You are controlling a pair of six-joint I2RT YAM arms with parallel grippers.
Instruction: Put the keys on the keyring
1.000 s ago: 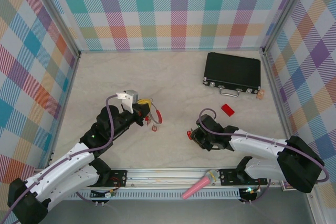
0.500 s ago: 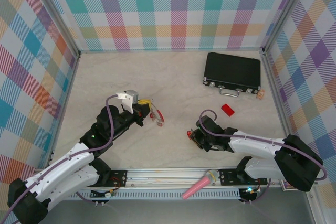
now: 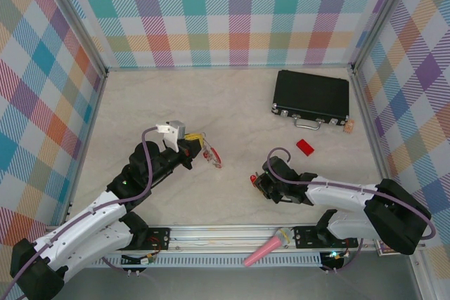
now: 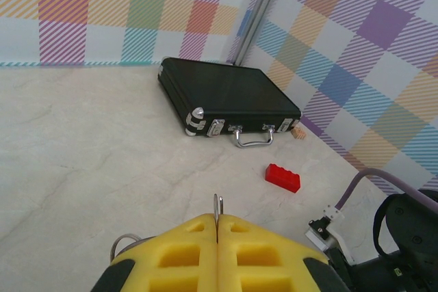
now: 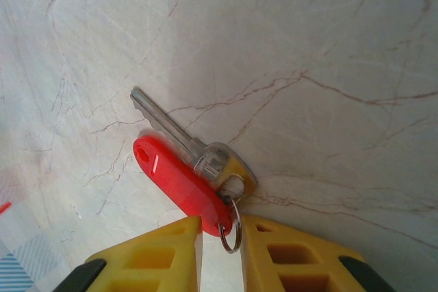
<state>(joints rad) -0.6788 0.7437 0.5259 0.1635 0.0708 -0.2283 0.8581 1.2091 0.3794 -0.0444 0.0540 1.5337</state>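
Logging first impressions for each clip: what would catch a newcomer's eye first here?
The left end effector, yellow fingers shut on the thin metal keyring, left of centre. The right end effector straddles the ring end of a red-tagged key lying near centre. Far right: a black briefcase with a red brick in front.

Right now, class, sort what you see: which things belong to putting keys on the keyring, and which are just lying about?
For the job: keyring; red-tagged key.
Lying about: black case; red brick; pink cone.
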